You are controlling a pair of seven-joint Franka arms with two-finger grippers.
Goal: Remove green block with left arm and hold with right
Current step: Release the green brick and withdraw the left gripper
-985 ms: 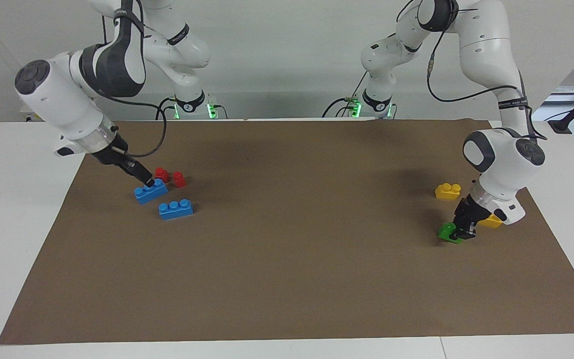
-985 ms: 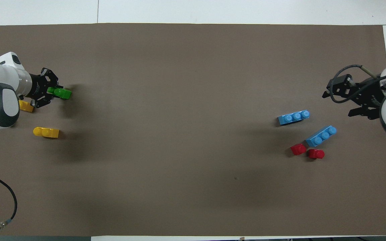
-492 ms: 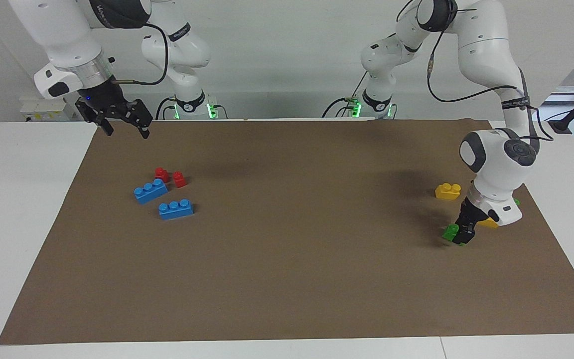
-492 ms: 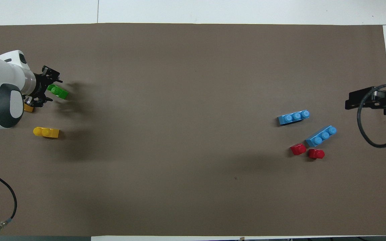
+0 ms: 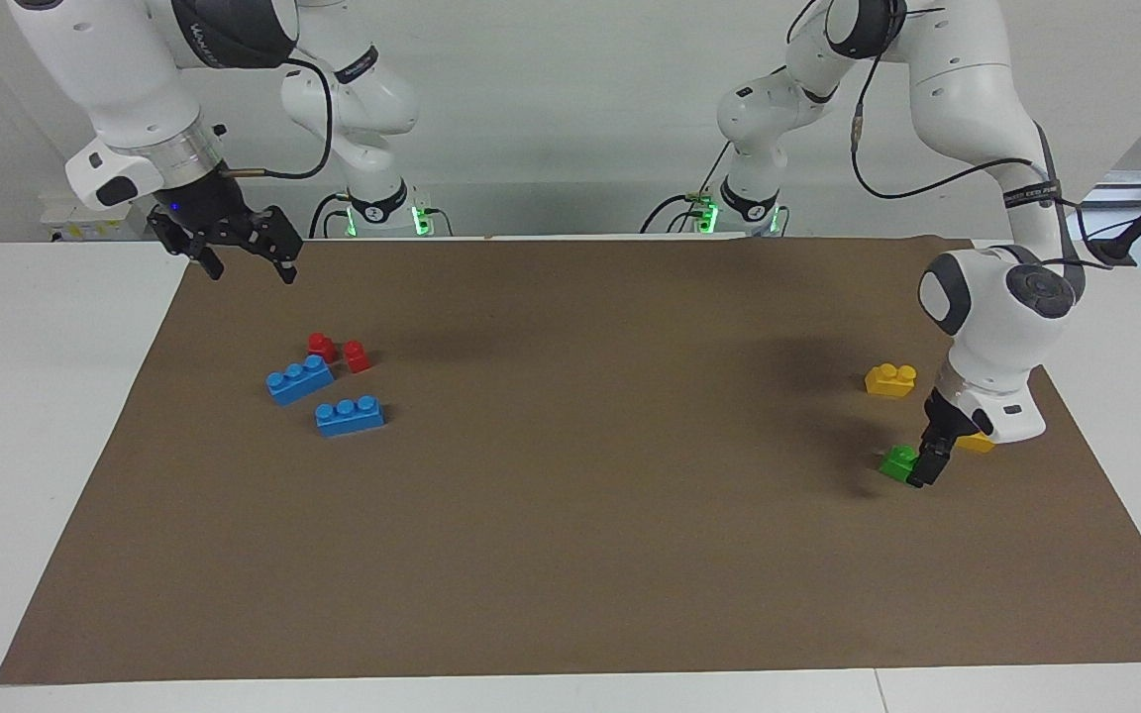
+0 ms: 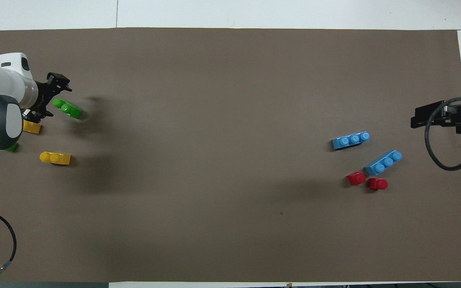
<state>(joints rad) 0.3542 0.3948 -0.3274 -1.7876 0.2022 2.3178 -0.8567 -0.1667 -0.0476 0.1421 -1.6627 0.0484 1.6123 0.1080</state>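
A green block with two studs is by my left gripper, which is open above the brown mat at the left arm's end of the table. In the overhead view the block shows beside the left gripper. A second green block peeks out from under the left arm. My right gripper is open and empty, raised over the mat's edge at the right arm's end; it also shows in the overhead view.
Two yellow blocks lie by the left gripper. Two blue three-stud bricks and two small red blocks lie toward the right arm's end. The brown mat covers the table.
My right gripper has risen and moved to above the mat's edge. My left gripper has let go of the green block, turned and risen slightly.
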